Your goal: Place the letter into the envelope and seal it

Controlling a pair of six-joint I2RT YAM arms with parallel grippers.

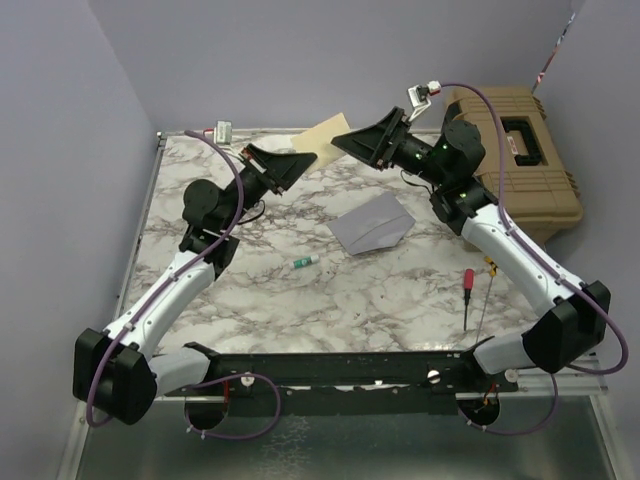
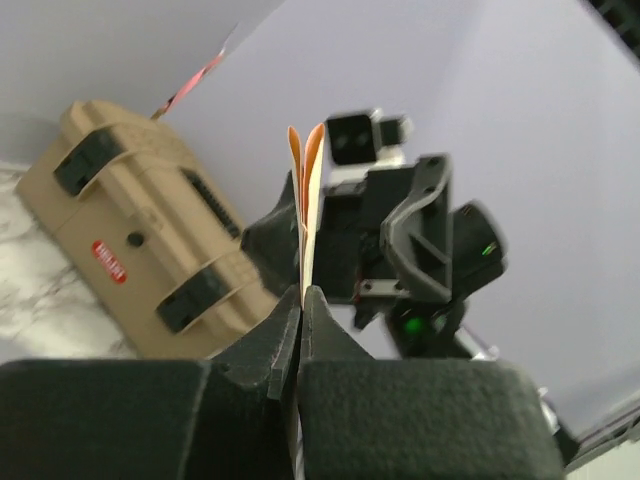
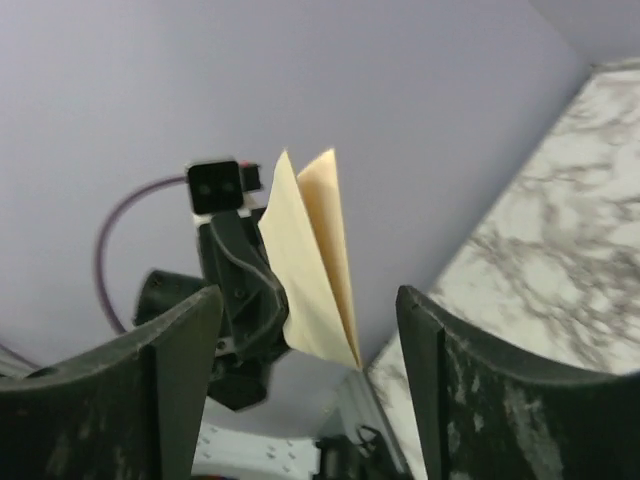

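My left gripper [image 1: 297, 160] is shut on the tan letter [image 1: 322, 135], which it holds folded in the air at the table's far side. In the left wrist view the letter [image 2: 305, 205] stands edge-on, pinched at my left gripper [image 2: 301, 296]. My right gripper [image 1: 345, 142] is open just right of the letter, facing it, not touching. In the right wrist view the letter [image 3: 315, 262] hangs ahead, between the open fingers [image 3: 185, 340]. The grey-lavender envelope [image 1: 372, 224] lies flat on the marble table [image 1: 250, 290], right of centre.
A tan tool case [image 1: 520, 165] sits beyond the table's right far corner. A small white-and-green tube [image 1: 306, 262] lies near the middle. A red-handled screwdriver [image 1: 467, 292] lies at the right front. Lavender walls close the back and left.
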